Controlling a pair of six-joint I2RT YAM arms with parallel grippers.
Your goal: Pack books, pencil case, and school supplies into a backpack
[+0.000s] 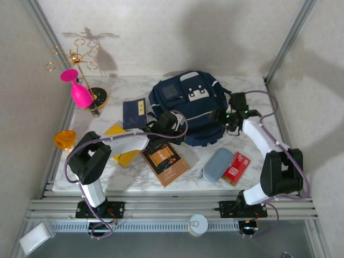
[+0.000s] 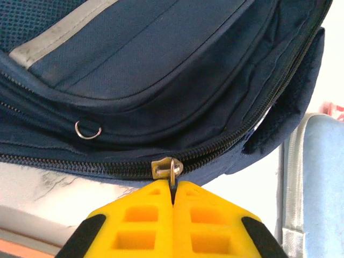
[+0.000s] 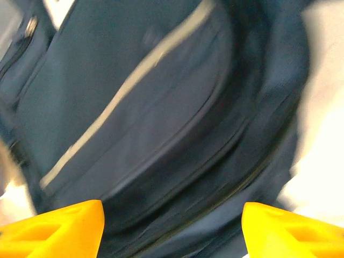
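I am watching the yellow book (image 1: 122,146), navy book (image 1: 134,112) and brown book (image 1: 165,161) lying at the left. My left gripper (image 2: 173,185) is clenching the zipper pull (image 2: 172,171) on the backpack (image 1: 188,99), far centre. The pencil case (image 1: 217,164) and red pack (image 1: 236,167) are lying side by side, near right. My right gripper (image 3: 172,228) is hanging released beside the backpack
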